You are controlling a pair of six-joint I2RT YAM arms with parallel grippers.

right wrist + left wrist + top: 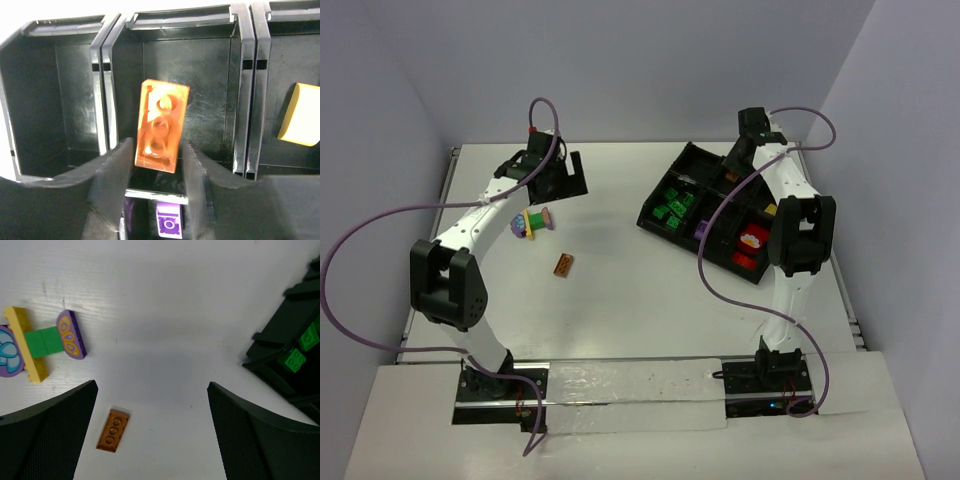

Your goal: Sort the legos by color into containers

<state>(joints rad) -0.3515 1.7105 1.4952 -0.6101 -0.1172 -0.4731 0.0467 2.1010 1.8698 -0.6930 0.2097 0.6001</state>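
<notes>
Right fingers (112,185) fill the bottom of the right wrist view. An orange brick (159,127) shows its hollow underside between their tips, slightly tilted. I cannot tell whether they pinch it or only flank it. Behind it is the middle bin of the black tray (247,90). A yellow piece (300,115) lies in the bin at right. A purple piece (169,222) shows at the bottom edge, under the gap.

Left wrist view: the left fingers (50,435) are spread wide in the lower corners, holding nothing. Between them, nearer the lower-left one, a brown brick (114,430) lies flat on the white desk (165,300). A cluster (40,342) of yellow, green and purple parts lies at upper left. Green bricks (295,359) sit in the tray at the right edge.

Top view: the left fingers hang at upper left, with the cluster just below them and the brown brick lower right of it, apart. The tray lies angled at upper right, with the right fingers over its far end. Red bricks (747,262) sit in its lower-right bin.
</notes>
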